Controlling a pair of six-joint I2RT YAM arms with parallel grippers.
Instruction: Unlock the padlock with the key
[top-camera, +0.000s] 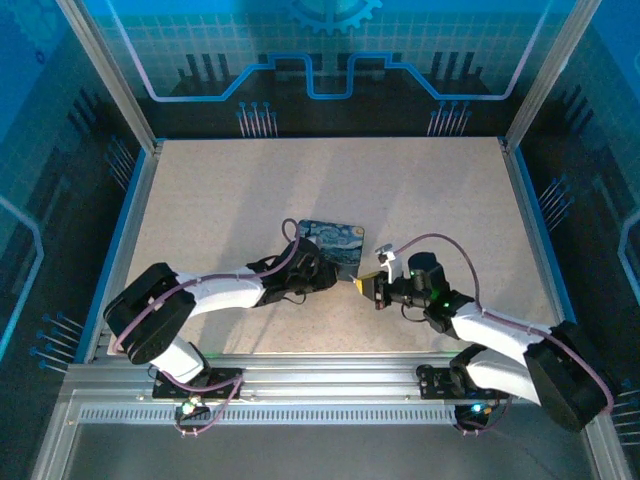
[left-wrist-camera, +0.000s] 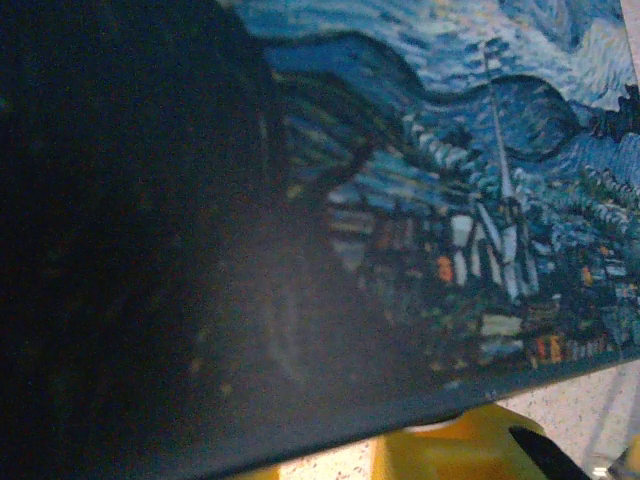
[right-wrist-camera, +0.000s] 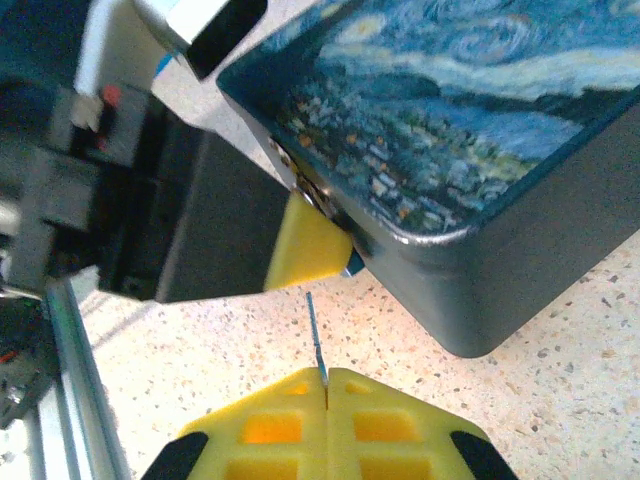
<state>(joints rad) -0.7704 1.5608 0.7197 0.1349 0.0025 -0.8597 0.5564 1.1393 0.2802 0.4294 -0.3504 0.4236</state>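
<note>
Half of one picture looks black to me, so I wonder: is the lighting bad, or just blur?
Left wrist view: the camera is very close to the painted tin, so its left half sinks into blurry shadow. Right wrist view: bright, the key and tin sharp, the near yellow fingers soft. Top view: even light on the table, soft shadows.

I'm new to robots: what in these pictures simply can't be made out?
Padlock: right wrist view, only a metal glint at the painted tin's edge; unsure it's the lock.
Left gripper: left wrist view, the tin's lid blocks its jaws.
Key: right wrist view, teeth too thin to see.
</note>
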